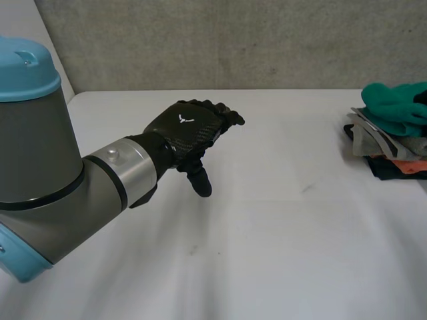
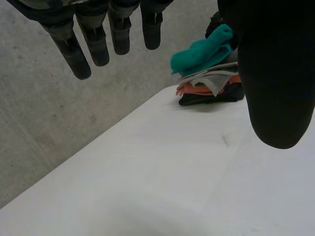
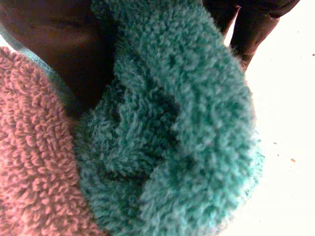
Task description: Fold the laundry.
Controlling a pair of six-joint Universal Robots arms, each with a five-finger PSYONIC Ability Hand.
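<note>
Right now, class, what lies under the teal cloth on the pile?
Directly beneath the teal cloth lies grey cloth, then orange cloth, then black cloth on the table. Their middles are covered.

teal towel [image 3: 197,98] = fluffy soft cloth, pink towel [image 3: 34,172] loopy n rough. table [image 1: 267,233] smooth, matt. wall [image 1: 233,40] rough grey. left hand [image 1: 187,130] black, bit shiny.

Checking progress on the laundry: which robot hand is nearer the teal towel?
Right. The right robot hand is pressed up against the teal towel; the left robot hand hovers over the table, well apart from it.
</note>
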